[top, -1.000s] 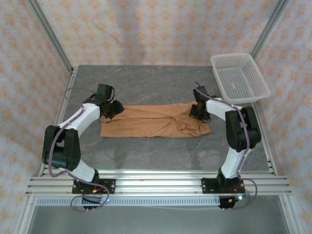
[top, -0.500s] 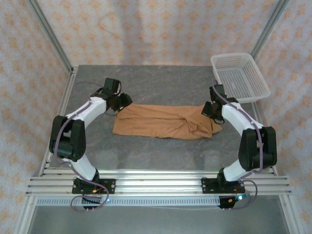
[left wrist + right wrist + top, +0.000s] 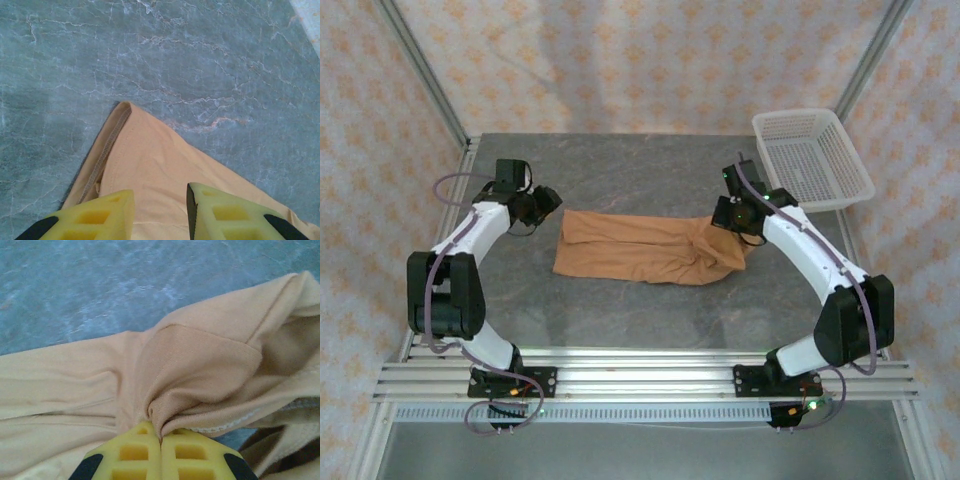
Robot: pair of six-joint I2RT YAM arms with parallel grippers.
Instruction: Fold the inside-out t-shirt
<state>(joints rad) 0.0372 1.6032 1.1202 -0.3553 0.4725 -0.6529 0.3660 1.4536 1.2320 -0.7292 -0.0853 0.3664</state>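
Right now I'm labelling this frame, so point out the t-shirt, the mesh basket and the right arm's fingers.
t-shirt point(image 3: 638, 250), top view, middle of the cloth.
mesh basket point(image 3: 812, 158), top view, its bare mesh floor.
right fingers point(image 3: 194, 455), right wrist view, both yellow fingers, shut on the t-shirt.

Left gripper slightly agape, nose-down; right gripper tightly closed.
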